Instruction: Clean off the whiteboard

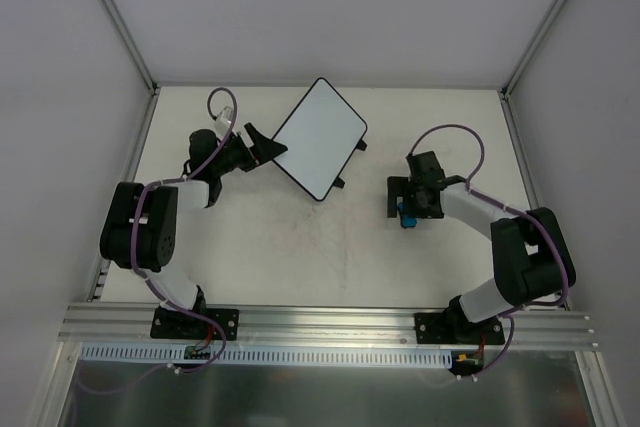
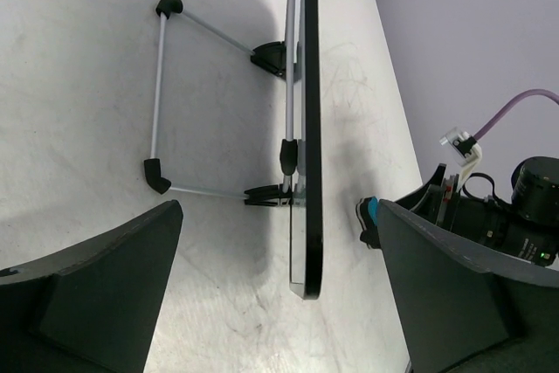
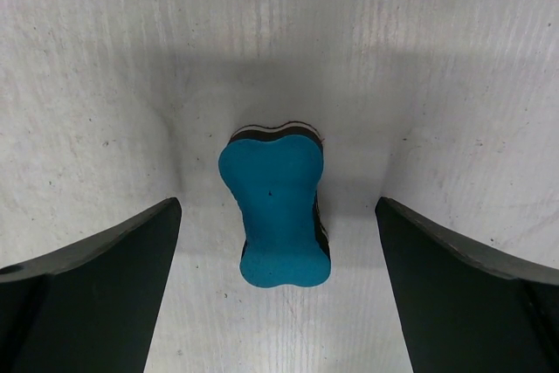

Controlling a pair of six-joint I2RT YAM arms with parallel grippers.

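Note:
The whiteboard (image 1: 320,137) stands at the back centre, its white face blank, two black tabs on its right edge. In the left wrist view it shows edge-on (image 2: 309,128), propped on a wire stand (image 2: 160,93). My left gripper (image 1: 266,147) is open at the board's left corner; the board's edge lies between the fingers (image 2: 278,224) without touching them. The blue bone-shaped eraser (image 3: 278,216) lies flat on the table. My right gripper (image 3: 278,207) is open directly over it, one finger on each side, not touching it. Eraser (image 1: 407,217) and right gripper (image 1: 405,209) also show from above.
The white table (image 1: 300,257) is walled at the back and both sides, with metal posts (image 1: 120,17) in the corners. An aluminium rail (image 1: 330,322) runs along the near edge. The right arm (image 2: 507,216) and the eraser (image 2: 370,212) show past the board in the left wrist view.

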